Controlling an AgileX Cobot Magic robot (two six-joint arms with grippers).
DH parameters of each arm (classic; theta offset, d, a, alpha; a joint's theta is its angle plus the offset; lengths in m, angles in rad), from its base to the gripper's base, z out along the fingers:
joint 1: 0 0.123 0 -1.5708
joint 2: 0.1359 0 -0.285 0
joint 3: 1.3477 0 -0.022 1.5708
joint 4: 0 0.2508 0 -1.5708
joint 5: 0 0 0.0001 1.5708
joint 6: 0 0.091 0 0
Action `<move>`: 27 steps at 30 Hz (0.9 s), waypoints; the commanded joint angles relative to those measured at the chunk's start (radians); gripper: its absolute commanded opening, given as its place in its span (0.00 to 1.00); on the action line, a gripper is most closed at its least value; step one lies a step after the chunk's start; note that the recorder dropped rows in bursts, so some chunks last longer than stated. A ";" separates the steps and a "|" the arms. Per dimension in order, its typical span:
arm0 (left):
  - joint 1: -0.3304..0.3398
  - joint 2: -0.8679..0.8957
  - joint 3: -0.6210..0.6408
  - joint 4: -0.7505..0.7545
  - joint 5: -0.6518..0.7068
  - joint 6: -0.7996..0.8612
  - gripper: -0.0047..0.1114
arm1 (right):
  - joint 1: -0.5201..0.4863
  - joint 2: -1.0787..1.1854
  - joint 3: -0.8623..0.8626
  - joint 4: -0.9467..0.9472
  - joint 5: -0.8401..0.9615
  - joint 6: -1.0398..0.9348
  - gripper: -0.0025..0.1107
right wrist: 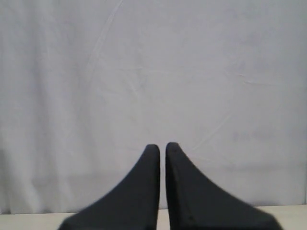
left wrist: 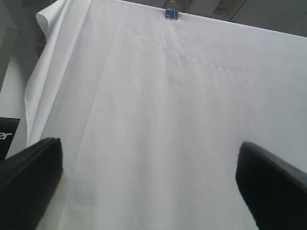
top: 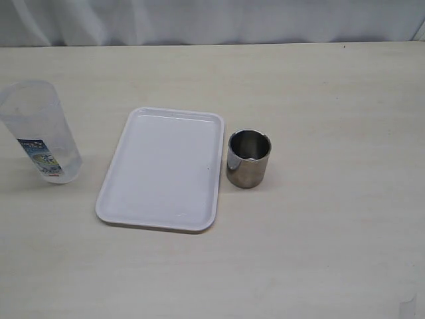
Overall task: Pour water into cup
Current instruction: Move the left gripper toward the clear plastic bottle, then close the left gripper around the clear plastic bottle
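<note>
We see steel cup [top: 249, 158] upright just beside right edge of white tray [top: 163, 169]; plastic tumbler [top: 41, 133] well left of tray. Left claw [left wrist: 149, 163] wide open, empty; right claw [right wrist: 162, 153] closed, empty.

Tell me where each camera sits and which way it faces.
Exterior: above the table, looking down at tumbler, tray and cup; no arm shows.
Left wrist: on the left arm, tilted up at the white cloth and its clip; left tool open.
Right wrist: on the right arm, level at the cloth, table strip below; right tool shut.
Shared: both wrist views see the cloth, neither the cup.
</note>
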 commanded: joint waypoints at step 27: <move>0.000 1.163 -0.027 0.139 -0.450 0.108 0.86 | 0.002 -0.005 0.003 0.002 -0.001 0.004 0.06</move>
